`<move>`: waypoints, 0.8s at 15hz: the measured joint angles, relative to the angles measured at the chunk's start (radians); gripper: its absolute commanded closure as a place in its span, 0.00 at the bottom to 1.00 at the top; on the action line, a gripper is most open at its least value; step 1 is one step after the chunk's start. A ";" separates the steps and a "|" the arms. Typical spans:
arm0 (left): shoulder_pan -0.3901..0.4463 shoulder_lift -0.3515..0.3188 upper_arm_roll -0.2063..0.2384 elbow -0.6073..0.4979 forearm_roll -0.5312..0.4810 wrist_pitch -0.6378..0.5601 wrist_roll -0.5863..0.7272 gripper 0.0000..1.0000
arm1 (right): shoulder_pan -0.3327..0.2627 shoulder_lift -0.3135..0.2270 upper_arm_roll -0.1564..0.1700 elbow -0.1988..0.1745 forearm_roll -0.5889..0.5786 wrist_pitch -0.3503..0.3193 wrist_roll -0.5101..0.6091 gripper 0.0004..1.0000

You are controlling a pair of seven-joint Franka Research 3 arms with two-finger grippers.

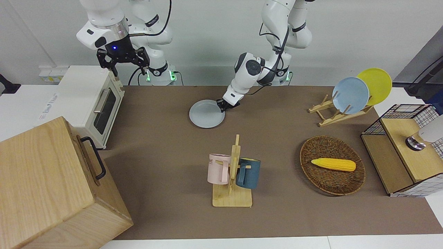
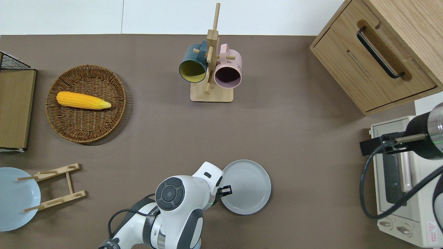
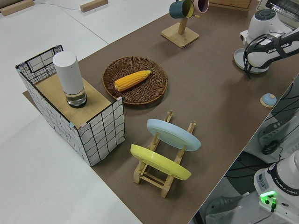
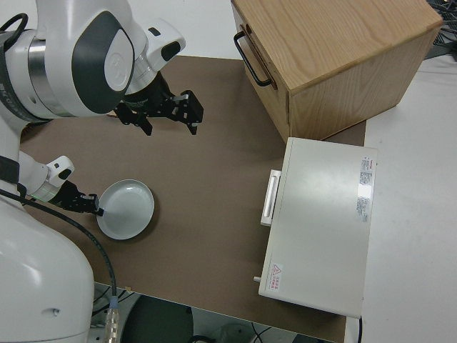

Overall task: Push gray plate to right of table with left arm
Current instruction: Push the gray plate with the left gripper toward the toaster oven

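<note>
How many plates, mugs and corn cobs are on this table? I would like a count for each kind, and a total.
Plates: 3, namely the gray plate, blue plate and yellow plate.
Mugs: 2, the pink mug and dark blue mug.
Corn cobs: 1, the corn.
Total: 6.

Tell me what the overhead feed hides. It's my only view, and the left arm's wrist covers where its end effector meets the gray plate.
Observer: In the front view the left end effector is down at table height, against the gray plate's rim on the left arm's side.
Operator: Report what else is racked with the blue plate.
Observer: A yellow plate stands in the dish rack beside the blue plate.
Operator: Report the right arm.
Observer: It is parked, right end effector open.
</note>
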 measured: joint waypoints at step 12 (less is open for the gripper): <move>-0.099 0.108 0.033 0.113 -0.077 0.069 -0.050 1.00 | 0.000 0.000 0.000 0.000 0.000 0.000 0.000 0.00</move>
